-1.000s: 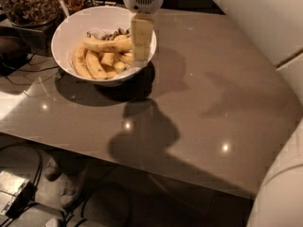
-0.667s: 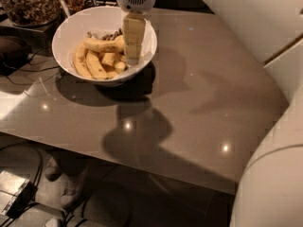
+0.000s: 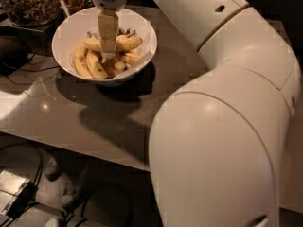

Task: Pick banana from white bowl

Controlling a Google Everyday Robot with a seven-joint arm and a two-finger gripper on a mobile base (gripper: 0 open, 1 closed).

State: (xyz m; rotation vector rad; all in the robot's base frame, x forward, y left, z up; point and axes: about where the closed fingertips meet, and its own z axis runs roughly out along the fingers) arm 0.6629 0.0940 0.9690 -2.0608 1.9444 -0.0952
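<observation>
The white bowl (image 3: 66, 37) stands at the far left of the grey table and holds several yellow bananas. The longest, nearly straight banana (image 3: 128, 43) lies across the middle of the bowl, its centre hidden behind my gripper. My gripper (image 3: 108, 56) points straight down toward the bowl, with its tip above the bananas at that banana's middle. Shorter curved bananas (image 3: 96, 65) lie in front of it. The gripper does not touch or hold a banana.
A clear glass container of dark brown bits (image 3: 27, 4) stands behind the bowl at the back left. A dark object with cables (image 3: 10, 48) lies left of the bowl. My large white arm (image 3: 222, 126) covers the right side. The table's front edge (image 3: 71, 143) runs above a floor with cables.
The gripper has moved left and slightly lower, still above the bananas. The arm has swung in and now fills much more of the right side.
</observation>
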